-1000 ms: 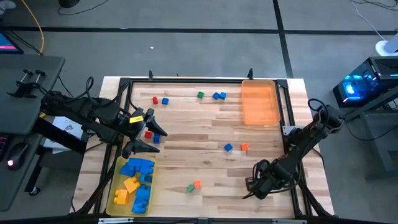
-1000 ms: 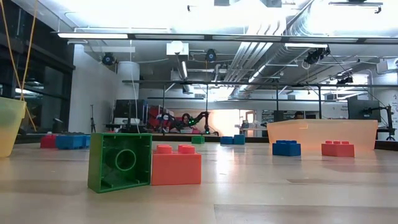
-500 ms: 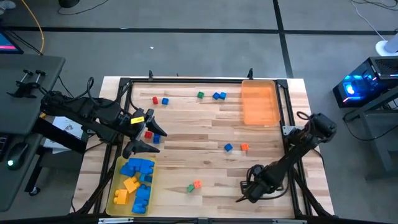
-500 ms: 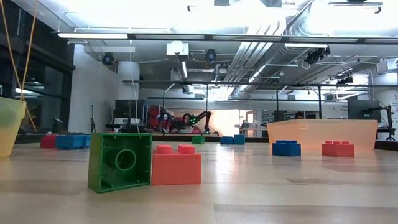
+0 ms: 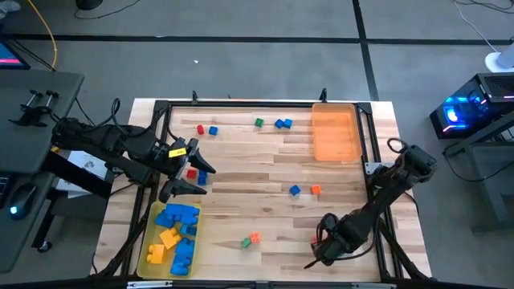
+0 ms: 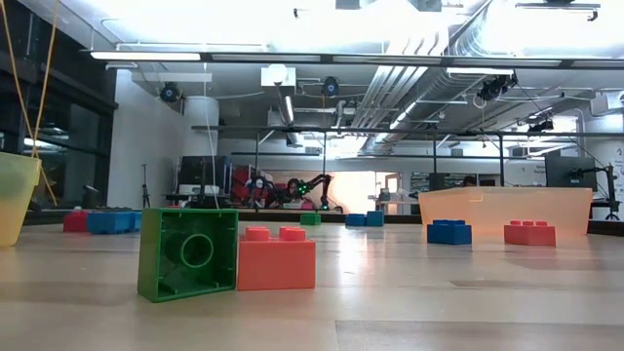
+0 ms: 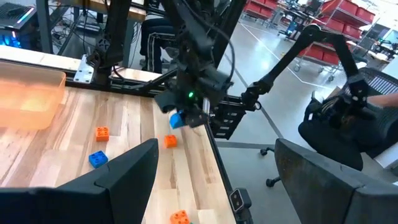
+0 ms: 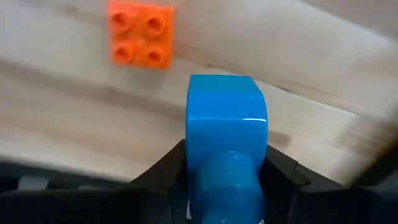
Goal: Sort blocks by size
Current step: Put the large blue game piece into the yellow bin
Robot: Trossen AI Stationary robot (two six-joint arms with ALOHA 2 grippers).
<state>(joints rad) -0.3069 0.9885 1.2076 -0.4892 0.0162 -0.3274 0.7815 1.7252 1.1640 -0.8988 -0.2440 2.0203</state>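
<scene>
My right gripper (image 8: 225, 180), low at the table's near right, clamps a blue plastic brick (image 8: 226, 134); my left gripper (image 5: 186, 170) hangs with fingers spread above the translucent yellow tray (image 5: 149, 237).

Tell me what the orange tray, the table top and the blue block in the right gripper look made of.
Orange tray: translucent plastic, the wood shows through. Table top: pale planked wood, visible grain. Blue block, in the right gripper: likely glossy moulded plastic, with a sharp highlight.
</scene>
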